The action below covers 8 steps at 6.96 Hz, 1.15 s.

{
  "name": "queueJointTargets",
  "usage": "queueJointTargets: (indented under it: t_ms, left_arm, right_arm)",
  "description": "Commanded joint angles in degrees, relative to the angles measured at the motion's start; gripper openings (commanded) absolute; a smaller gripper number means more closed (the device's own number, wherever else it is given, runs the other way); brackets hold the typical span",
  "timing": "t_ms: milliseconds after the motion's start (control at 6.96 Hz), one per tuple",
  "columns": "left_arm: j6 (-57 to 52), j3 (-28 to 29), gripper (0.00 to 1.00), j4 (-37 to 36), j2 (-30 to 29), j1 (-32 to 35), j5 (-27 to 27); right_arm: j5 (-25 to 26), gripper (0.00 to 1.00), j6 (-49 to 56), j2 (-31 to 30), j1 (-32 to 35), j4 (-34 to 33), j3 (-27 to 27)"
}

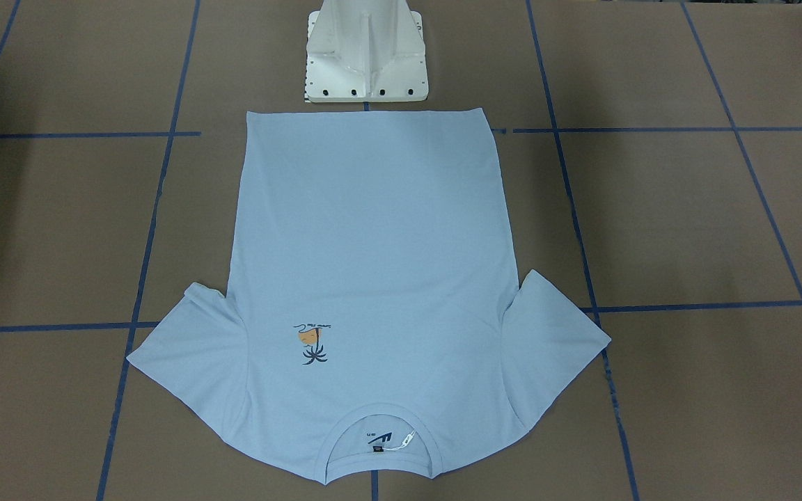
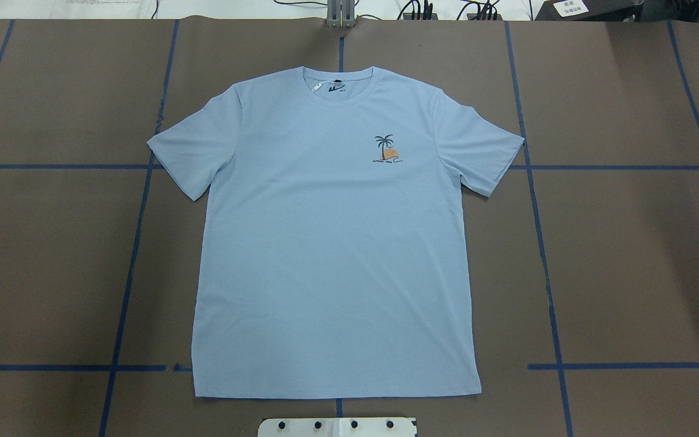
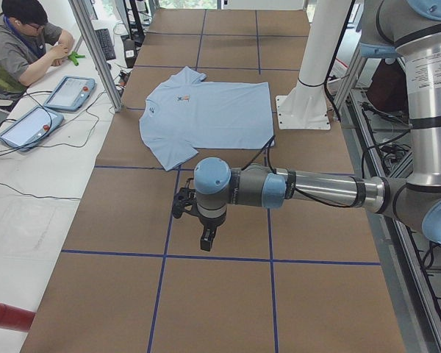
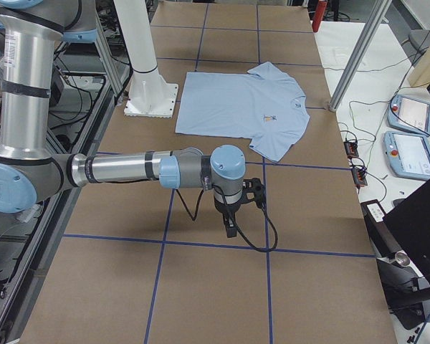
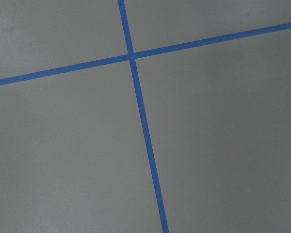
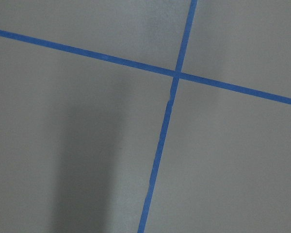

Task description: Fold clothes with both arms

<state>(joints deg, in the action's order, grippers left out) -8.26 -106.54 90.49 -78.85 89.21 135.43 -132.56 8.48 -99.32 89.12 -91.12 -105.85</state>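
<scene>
Wide brown table, blue tape grid all over it, and the light blue T-shirt lies flat and face up in the middle. Its hem runs along the robot's edge, just short of the white pedestal; its collar points to the far edge and both sleeves are spread. No fold is made yet, so I judge this to be the very start of the job.

The left arm reaches out well above the table's left end and the right arm does the same over the right end. Both are well apart from the shirt and neither touches cloth. The left gripper and the right gripper point down at bare paper and carry nothing. Whether their jaws are apart or together, I cannot tell: only the side views catch them.

Next, I reckon both arms must come in together and pinch matching points, a sleeve or shoulder on each side, lifting evenly so the cloth doesn't skew.

Small things now: ribbed collar, palm-and-sun print, dark neck label, its lettering too small to read. Both wrist views show only tape and paper, and the overhead and front views miss the arms entirely.
</scene>
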Motion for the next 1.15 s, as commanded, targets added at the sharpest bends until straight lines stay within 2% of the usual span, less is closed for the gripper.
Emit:
queueJointTargets:
  t_ms: [0,288,431,719,863,1006]
  left_arm:
    - [-0.18,0.98,1.00,8.60,0.80,0.00,-3.31]
    - [0.25,3.70,1.00,14.32,-1.02,0.00,-2.36]
    - [0.34,6.66,1.00,22.37,-7.22,0.09,-2.88]
    - [0.43,9.23,1.00,32.34,-9.30,0.00,-2.71]
    - [0.43,9.42,1.00,33.86,-9.30,0.00,-2.63]
    - [0.43,9.33,1.00,33.88,-9.39,0.00,-2.54]
  right_arm:
    - [-0.07,1.00,-0.22,0.18,-0.09,3.82,-0.14]
    - [0.81,1.00,-0.92,4.28,-0.79,15.83,1.51]
    - [-0.06,1.00,-6.06,7.45,-0.79,15.97,4.75]
    - [-0.94,1.00,-8.22,12.63,-1.58,17.64,9.06]
    - [-0.51,1.00,-12.31,15.80,-6.54,18.43,9.95]
    - [0.10,1.00,-26.97,20.35,-11.29,20.43,11.18]
